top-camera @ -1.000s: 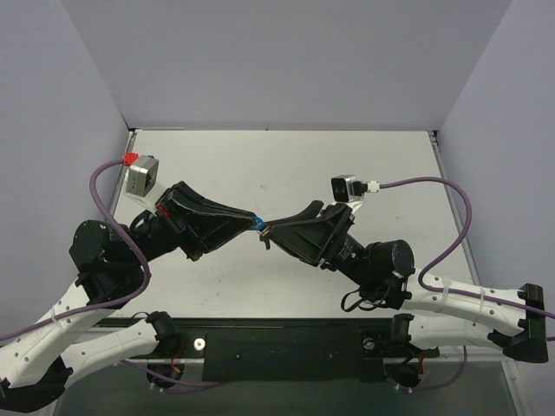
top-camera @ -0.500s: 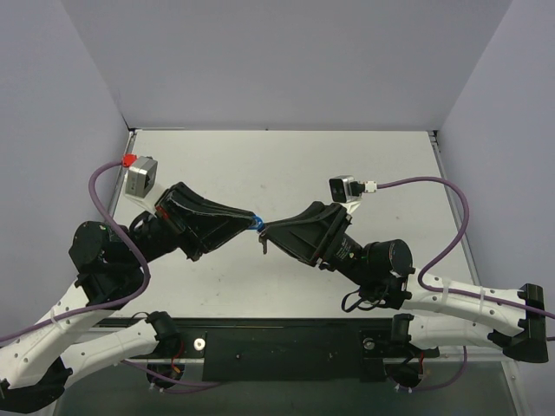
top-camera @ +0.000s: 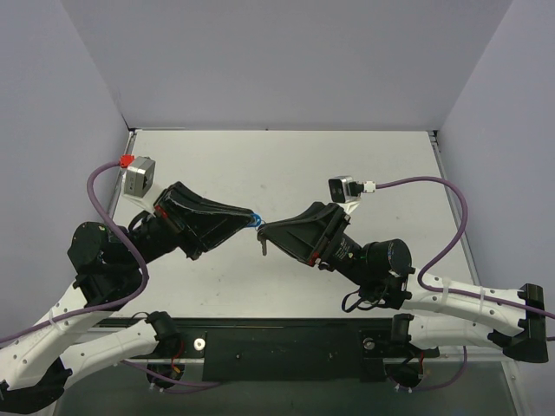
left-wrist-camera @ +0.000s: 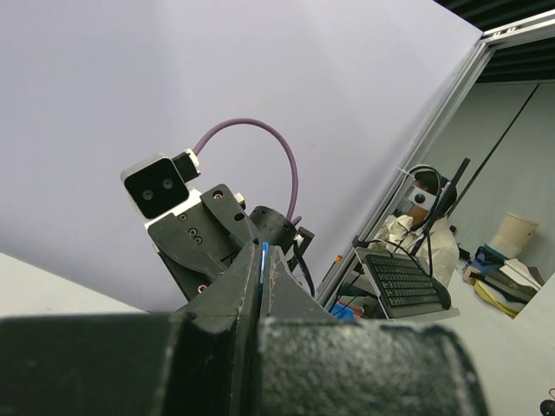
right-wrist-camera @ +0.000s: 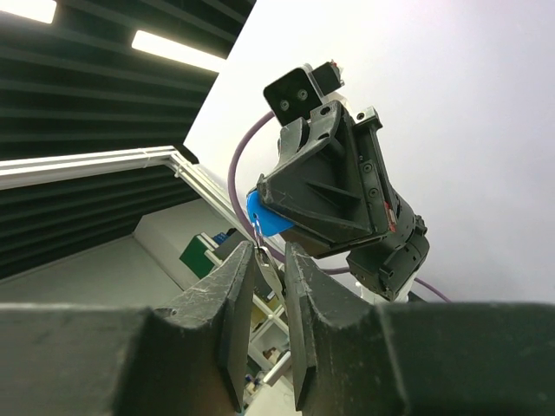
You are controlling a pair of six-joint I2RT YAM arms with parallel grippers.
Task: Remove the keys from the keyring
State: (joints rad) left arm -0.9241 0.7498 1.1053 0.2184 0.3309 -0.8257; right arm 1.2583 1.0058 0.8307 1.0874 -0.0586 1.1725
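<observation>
Above: left gripper (top-camera: 251, 218) clamps the keyring (top-camera: 254, 216) aloft as anchor; right gripper (top-camera: 263, 232), beside it, closes on the key (top-camera: 262, 248). Left wrist: keyring (left-wrist-camera: 264, 260) edge between shut fingers (left-wrist-camera: 232, 299). Right wrist: key (right-wrist-camera: 270, 273) just below keyring (right-wrist-camera: 265, 218), between the still-open fingers, not yet gripped.

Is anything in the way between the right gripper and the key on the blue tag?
Nothing visible does. A thin metal piece hanging from the keyring sits between the right gripper's fingers, with the left gripper holding the tag.

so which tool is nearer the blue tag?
Left. The left tool is clamped on the blue tag; the right tool sits just past it, closing on the key.
</observation>
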